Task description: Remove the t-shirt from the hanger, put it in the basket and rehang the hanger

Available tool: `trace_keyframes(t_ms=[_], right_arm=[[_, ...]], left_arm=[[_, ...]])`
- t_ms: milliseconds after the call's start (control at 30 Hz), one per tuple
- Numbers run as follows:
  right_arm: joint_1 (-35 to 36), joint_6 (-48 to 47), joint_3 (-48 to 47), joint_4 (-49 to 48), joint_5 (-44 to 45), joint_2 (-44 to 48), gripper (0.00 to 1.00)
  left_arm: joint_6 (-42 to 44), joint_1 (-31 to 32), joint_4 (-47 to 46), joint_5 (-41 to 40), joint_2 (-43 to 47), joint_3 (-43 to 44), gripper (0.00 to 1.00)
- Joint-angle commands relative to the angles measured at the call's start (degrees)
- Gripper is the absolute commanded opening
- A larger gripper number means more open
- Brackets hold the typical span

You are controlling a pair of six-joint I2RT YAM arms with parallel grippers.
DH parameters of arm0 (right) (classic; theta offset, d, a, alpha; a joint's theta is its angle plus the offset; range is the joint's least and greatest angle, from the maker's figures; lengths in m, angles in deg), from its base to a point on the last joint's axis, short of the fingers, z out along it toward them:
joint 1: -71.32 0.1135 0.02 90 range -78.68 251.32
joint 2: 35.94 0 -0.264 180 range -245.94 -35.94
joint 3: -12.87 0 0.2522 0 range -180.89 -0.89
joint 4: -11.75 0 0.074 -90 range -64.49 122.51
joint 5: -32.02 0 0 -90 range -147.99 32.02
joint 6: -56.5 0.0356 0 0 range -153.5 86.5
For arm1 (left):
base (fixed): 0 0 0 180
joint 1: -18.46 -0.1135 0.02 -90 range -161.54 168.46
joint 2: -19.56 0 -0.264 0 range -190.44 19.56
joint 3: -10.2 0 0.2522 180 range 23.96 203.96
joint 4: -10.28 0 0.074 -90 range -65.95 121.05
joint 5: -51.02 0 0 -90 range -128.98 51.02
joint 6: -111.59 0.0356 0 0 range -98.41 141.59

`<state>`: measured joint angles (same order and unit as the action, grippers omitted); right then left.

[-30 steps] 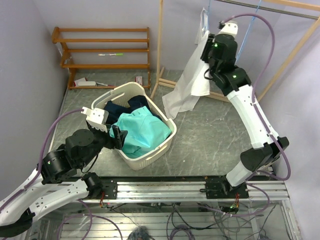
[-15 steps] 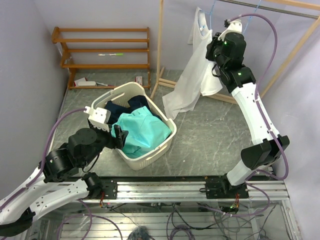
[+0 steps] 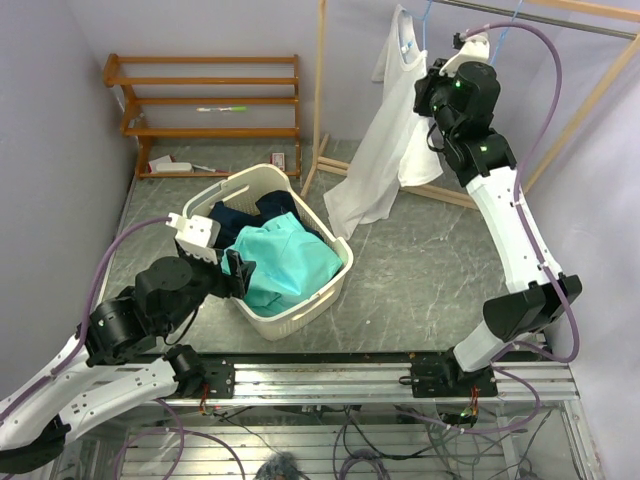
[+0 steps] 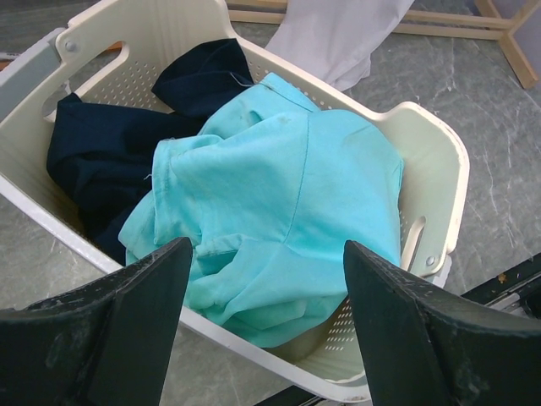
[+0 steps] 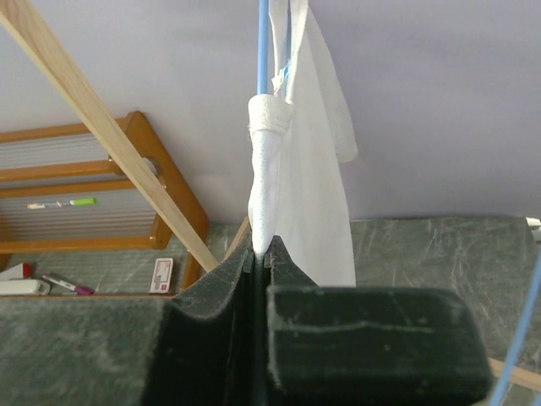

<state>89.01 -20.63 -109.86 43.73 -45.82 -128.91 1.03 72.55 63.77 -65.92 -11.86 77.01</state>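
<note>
A white t-shirt (image 3: pixel 385 160) hangs on a blue hanger (image 3: pixel 425 18) from the rail at the upper right. My right gripper (image 3: pixel 430 82) is raised against the shirt's upper part. In the right wrist view the right gripper (image 5: pixel 262 247) is shut, with a fold of the white t-shirt (image 5: pixel 308 169) pinched between its jaws just below the blue hanger (image 5: pixel 263 42). My left gripper (image 3: pixel 240 272) hovers open at the near side of the laundry basket (image 3: pixel 300 312). In the left wrist view the left gripper (image 4: pixel 266 254) has nothing between its fingers.
The cream basket (image 4: pixel 439 144) holds a turquoise garment (image 4: pixel 279 186) and a dark navy one (image 4: pixel 110 144). A wooden shelf (image 3: pixel 205 100) stands at the back left. The wooden rack post (image 3: pixel 321 90) and metal rail (image 3: pixel 540 18) frame the shirt.
My right gripper is shut on the t-shirt and has moved only a little, with the shirt still hanging from the hanger. The left arm has barely moved.
</note>
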Motion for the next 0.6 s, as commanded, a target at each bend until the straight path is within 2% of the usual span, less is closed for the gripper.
trace_keyframes(t_ms=[0, 67, 167, 400, 567], right_arm=[[-0.31, -1.16, -3.12, -5.95, -0.14, 4.28, 0.0], [-0.23, -0.94, -3.62, -5.56, -0.25, 5.07, 0.0], [-0.24, -0.39, -4.05, -3.88, -0.42, 6.47, 0.0], [-0.27, 1.78, 2.2, 3.58, -3.91, 14.05, 0.0], [-0.25, 2.49, 15.59, 7.25, -7.57, 26.63, 0.0]], left_arm=[[-0.45, -0.38, -0.57, -0.66, 0.98, -0.37, 0.84], [-0.37, -0.38, -0.68, -0.5, 1.01, -0.46, 0.87], [-0.36, -0.37, -0.83, -0.23, 0.64, -0.49, 1.0], [1.22, -0.38, -2.52, 4.69, 0.09, -0.87, 0.99], [2.76, -0.38, -4.71, 8.96, 0.8, -1.59, 0.84]])
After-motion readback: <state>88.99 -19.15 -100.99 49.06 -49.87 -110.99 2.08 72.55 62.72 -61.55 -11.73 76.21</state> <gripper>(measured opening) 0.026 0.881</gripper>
